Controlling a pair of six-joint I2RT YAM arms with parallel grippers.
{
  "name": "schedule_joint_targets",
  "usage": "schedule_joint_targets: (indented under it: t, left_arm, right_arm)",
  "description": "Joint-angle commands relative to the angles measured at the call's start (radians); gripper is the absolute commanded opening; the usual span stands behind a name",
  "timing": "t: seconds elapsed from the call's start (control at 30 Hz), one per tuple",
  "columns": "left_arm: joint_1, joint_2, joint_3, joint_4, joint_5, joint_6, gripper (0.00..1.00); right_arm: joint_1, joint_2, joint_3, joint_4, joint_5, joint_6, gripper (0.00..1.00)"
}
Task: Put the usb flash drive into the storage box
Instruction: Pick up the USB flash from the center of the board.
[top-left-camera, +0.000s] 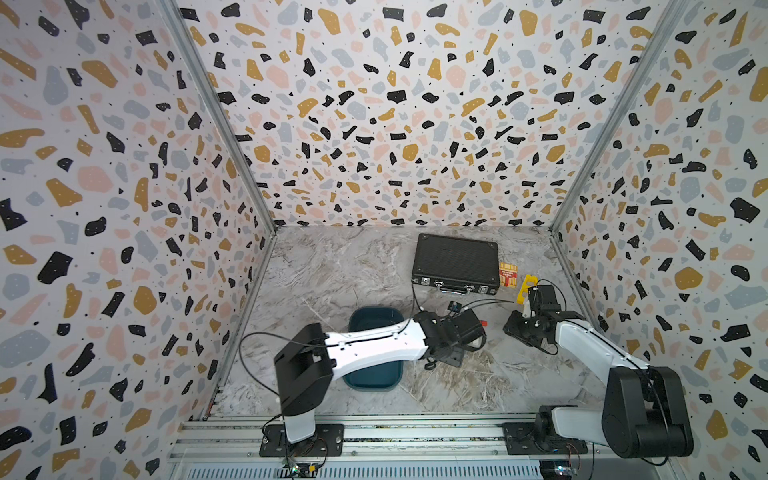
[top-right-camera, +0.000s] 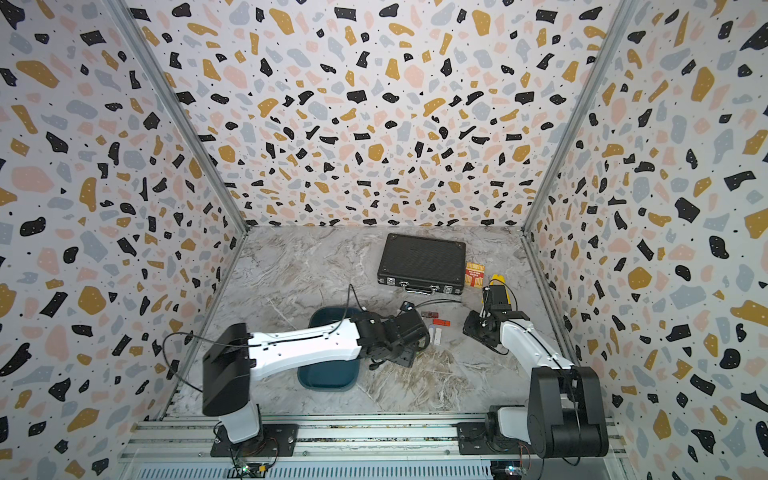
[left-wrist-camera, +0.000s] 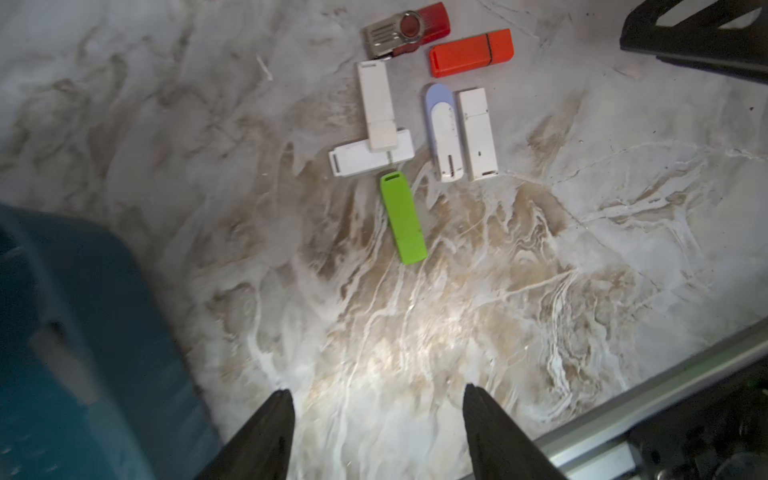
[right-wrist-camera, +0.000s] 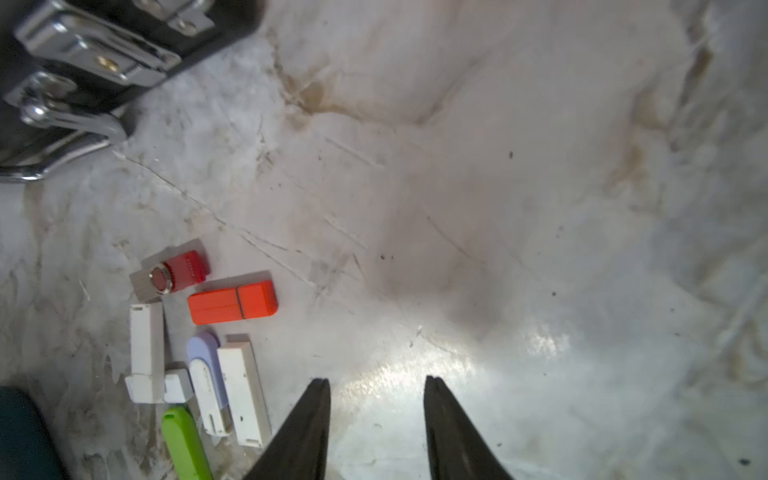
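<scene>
The left gripper is released. Its two black, wedge-shaped fingers stand well apart with only bare desk between them, and they touch nothing. The right gripper is parted too, more narrowly. Its tapered black fingers hold nothing, and a glossy glare lies on the surface between them.

Seven drives lie flat in a loose cluster near the middle of the desk, between the two grippers and outside the box.
- The red drive has a brushed-metal swivel clip.
- Just beside it is the orange drive, a matte plastic block with a dark cap seam.
- One white drive rests its end across another, forming a T.
- The green drive, slim with rounded corners and a slot at one end, lies just beside the crossbar.
- A lavender-and-white drive with a rounded tip lies alongside a boxy white one.

The box is smooth dark teal plastic, shallow, with rounded corners and a raised rim. It sits toward the front left of the desk, partly under the left arm, near the cluster but apart from it. Its inside is mostly hidden or blurred, so I cannot tell what, if anything, lies there.

A black ribbed briefcase with chrome latches lies near the back edge. The desk has a grey-white marble pattern with tan veins and fine scratches.
</scene>
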Motion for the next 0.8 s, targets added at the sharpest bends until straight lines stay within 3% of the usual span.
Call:
schedule_joint_targets:
  t: [0.0, 0.33, 0.47, 0.77]
  left_arm:
    - [-0.013, 0.108, 0.089, -0.009, -0.006, -0.019, 0.68]
    - [-0.009, 0.309, 0.266, -0.094, -0.052, -0.011, 0.63]
    - [0.012, 0.347, 0.303, -0.109, -0.052, -0.005, 0.52]
    - [0.070, 0.403, 0.323, -0.108, 0.010, -0.004, 0.38]
  right_arm:
    - [-0.005, -0.068, -0.042, 0.034, 0.023, 0.006, 0.43]
    - [-0.005, -0.070, -0.066, 0.056, 0.012, 0.013, 0.43]
    - [-0.005, -0.052, -0.062, 0.062, 0.001, 0.013, 0.43]
    - [-0.006, -0.056, -0.062, 0.060, -0.016, 0.010, 0.43]
